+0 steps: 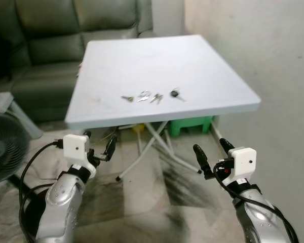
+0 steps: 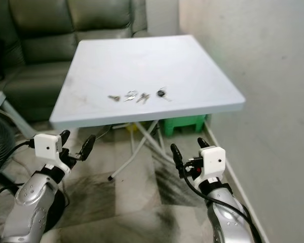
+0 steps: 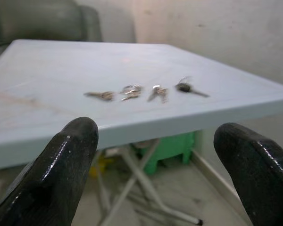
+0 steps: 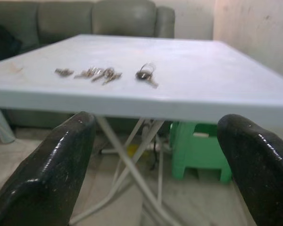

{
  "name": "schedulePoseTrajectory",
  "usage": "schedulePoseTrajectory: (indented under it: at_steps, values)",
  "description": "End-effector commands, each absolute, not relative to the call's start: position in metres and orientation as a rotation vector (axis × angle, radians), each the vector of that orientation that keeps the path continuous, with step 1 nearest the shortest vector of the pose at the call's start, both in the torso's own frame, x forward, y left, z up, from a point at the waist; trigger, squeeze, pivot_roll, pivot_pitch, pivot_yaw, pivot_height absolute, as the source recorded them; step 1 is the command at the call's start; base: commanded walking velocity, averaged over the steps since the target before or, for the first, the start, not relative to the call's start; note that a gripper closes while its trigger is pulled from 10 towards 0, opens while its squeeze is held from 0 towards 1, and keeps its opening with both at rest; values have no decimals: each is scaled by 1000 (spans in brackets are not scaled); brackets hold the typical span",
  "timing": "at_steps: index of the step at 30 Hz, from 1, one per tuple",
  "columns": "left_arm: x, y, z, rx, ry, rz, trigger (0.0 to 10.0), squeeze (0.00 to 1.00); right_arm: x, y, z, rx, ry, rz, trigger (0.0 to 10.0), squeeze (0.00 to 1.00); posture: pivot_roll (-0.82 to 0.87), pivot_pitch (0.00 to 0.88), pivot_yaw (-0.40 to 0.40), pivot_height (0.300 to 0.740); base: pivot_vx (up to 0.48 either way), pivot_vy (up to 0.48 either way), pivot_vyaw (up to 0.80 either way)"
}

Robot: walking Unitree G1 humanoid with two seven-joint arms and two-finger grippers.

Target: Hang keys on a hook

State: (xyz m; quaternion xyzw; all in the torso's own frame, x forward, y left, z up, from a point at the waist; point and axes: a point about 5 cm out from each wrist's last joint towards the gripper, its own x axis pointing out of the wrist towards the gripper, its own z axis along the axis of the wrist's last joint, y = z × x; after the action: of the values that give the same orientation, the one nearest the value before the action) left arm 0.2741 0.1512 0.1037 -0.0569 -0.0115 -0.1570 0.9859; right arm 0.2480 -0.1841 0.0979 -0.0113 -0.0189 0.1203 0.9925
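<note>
Several keys lie in a short row near the front edge of a pale blue folding table: a small key, a ringed bunch, a loose pair and a black-headed key. Both grippers hover above and in front of the table edge, well short of the keys. My left gripper is open and holds nothing; its wrist view looks across the tabletop at the keys. My right gripper is also open and holds nothing, higher than the table edge, facing the black-headed key.
A dark green sofa stands behind the table on the left. A floor fan is at the far left. The white crossed table legs and a green stool are underneath. A pale wall runs along the right.
</note>
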Motion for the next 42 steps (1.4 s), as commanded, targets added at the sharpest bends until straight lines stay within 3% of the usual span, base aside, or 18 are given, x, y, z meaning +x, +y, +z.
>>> schedulePoseTrajectory:
  at_steps: [1,17,35,42]
  values:
    - [275,165,108,-90,-32,-279,10000,0,251,-173,104,-9,-67,273,10000,0,-46,0,32,740,311,0,0]
    - [274,165,106,-95,-27,-278,10000,0,252,-172,104,-15,-65,285,10000,0,-40,0,27,740,289,281,0]
    - [273,163,106,-75,-28,-279,10000,0,252,-173,106,-20,-65,293,10000,0,-42,0,20,740,80,411,0]
    - [272,161,105,-74,-31,-282,10000,0,252,-173,107,-23,-65,296,10000,0,-41,0,16,740,430,0,0]
